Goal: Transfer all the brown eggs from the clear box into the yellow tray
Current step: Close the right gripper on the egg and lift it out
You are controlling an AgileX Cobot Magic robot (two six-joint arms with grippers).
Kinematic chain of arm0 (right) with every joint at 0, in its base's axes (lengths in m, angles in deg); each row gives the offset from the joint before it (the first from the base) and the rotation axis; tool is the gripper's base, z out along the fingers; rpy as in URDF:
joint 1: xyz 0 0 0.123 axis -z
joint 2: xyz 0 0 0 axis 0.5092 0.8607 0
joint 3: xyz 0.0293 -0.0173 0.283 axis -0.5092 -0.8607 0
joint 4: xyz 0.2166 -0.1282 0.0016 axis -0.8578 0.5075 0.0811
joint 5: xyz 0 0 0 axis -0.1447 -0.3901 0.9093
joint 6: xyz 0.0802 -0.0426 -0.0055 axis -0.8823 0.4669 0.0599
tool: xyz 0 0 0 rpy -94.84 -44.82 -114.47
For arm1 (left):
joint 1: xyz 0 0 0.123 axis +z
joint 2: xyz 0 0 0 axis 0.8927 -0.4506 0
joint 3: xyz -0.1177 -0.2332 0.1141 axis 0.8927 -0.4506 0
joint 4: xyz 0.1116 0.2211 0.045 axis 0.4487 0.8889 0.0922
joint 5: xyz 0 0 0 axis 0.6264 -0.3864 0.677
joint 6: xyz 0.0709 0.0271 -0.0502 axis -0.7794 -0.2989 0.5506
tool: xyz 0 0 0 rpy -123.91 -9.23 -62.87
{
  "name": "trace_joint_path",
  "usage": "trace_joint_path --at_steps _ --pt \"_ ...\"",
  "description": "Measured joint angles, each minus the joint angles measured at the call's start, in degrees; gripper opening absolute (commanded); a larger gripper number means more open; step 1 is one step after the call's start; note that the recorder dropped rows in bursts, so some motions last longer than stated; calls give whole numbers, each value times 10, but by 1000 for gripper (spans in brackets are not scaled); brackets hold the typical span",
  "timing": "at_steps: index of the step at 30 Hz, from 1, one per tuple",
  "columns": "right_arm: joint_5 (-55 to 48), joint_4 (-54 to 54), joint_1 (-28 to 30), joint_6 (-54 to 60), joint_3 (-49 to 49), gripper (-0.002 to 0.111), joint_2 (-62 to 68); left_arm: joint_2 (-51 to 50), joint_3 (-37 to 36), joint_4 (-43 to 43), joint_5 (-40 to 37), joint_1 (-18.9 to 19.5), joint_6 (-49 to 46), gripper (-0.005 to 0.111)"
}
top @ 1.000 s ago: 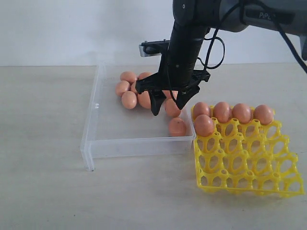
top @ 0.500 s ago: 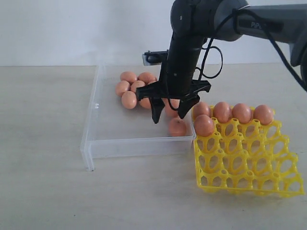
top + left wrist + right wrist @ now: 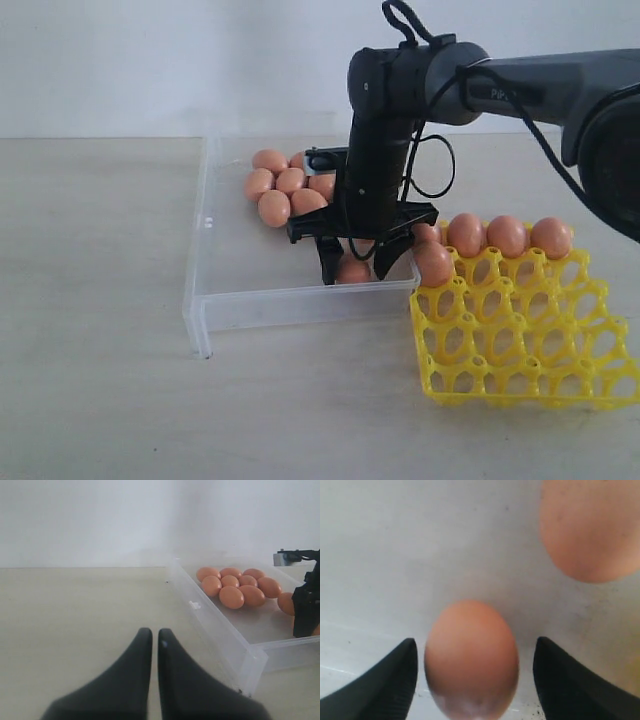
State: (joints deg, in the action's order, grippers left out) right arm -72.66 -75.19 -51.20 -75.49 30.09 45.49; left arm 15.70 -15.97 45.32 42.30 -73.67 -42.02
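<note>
One smooth orange-brown oval egg (image 3: 471, 660) sits on the floor of the shallow clear plastic box (image 3: 290, 305), between the spread black fingers of our right hand (image 3: 355, 272). We see a gap on each side, so that hand is open, gripping nothing. More brown eggs (image 3: 290, 185) cluster near the box's far wall, and others sit in the bright yellow lattice tray (image 3: 520, 340) just beside it. Our left hand (image 3: 155, 645) is closed over the pale table (image 3: 75, 620)
</note>
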Motion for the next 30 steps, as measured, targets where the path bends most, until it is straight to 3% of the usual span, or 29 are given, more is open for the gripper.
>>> trace_joint_path --at_steps 2,6,7,23,30 --pt "0 -4 0 0 0 42 7 0 0 0 0 0 0 4" --pt "-3 -4 0 0 0 3 10 0 0 0 0 0 0 4" --pt "-3 -4 0 1 0 0 10 0 0 0 0 0 0 4" --pt "-5 -4 0 35 0 0 7 0 0 0 0 0 0 4" --pt "1 -6 0 67 -3 0 -51 0 0 0 0 0 0 4"
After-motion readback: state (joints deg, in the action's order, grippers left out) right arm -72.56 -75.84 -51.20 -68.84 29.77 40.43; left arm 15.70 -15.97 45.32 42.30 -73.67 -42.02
